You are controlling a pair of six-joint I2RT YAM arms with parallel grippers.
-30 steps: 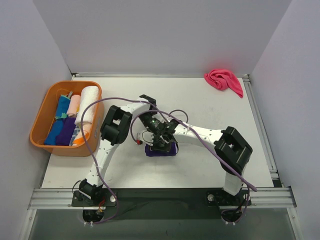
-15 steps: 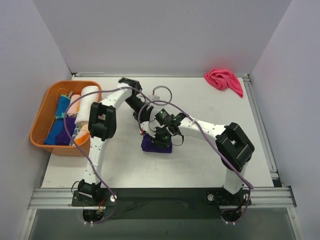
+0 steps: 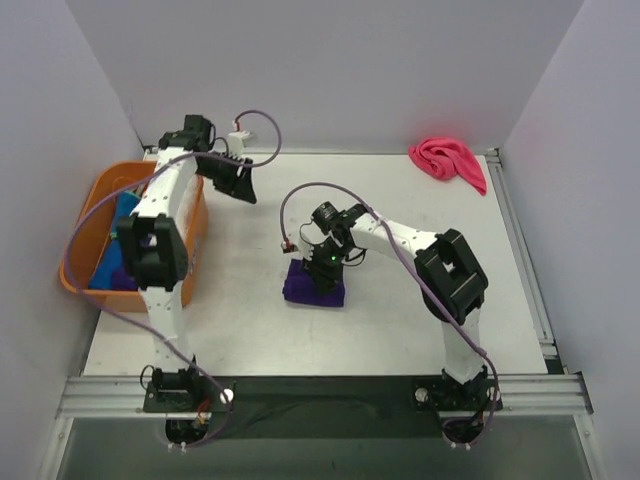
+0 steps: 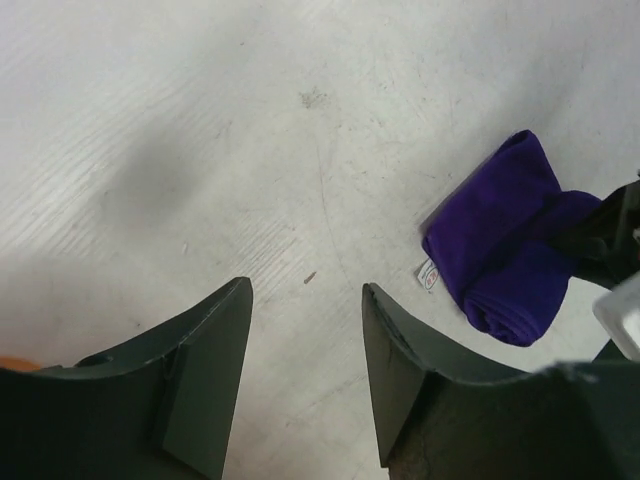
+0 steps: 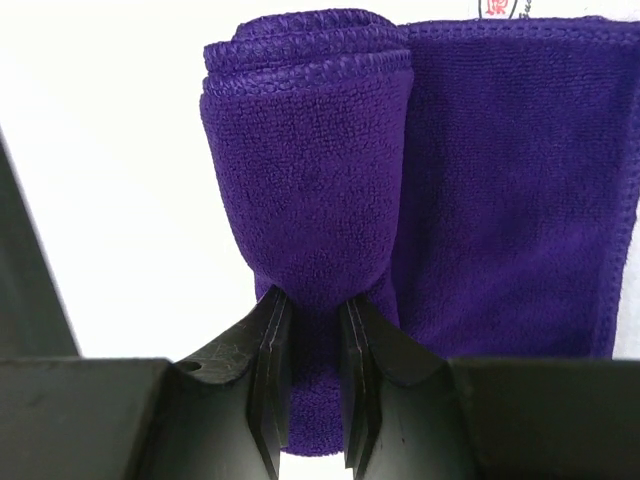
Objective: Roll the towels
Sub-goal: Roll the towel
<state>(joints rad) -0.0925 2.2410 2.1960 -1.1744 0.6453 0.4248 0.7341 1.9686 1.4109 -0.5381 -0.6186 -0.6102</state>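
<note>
Since the arm bases sit at the near edge of the table (image 3: 400, 330), I read outward from there. The first thing I meet is the purple towel (image 3: 313, 285), lying near the middle of the table a little left of centre. The right gripper (image 3: 325, 262) is down on its far side and hides part of it from above.

The right wrist view settles the grip: the right gripper (image 5: 312, 312) has its jaws nearly together, pinching the near end of the rolled part of the purple towel (image 5: 310, 170). The roll runs away from the camera, and its coiled far end is plain to see. Beside it on the right, a flat part of the same cloth lies touching the roll. Its right side and a label at the top are cut off by the frame, so I cannot read the label.

Farther back and to the left, the left gripper (image 3: 243, 185) hangs above bare table, well apart from the towel. Its wrist view shows the left gripper (image 4: 305, 300) with its jaws spread wide and only tabletop between them. The purple towel (image 4: 500, 250) lies off to the right with a small white tag (image 4: 428, 275) at its edge. A dark shape crosses the towel at the frame's right edge, too cropped to make out.

The orange basket (image 3: 78, 232) sits at the left edge, the left arm crossing over it. Only a blue towel (image 3: 107, 268) shows clearly inside — the rest is covered. In the far right corner lies a crumpled pink towel (image 3: 447, 158).
</note>
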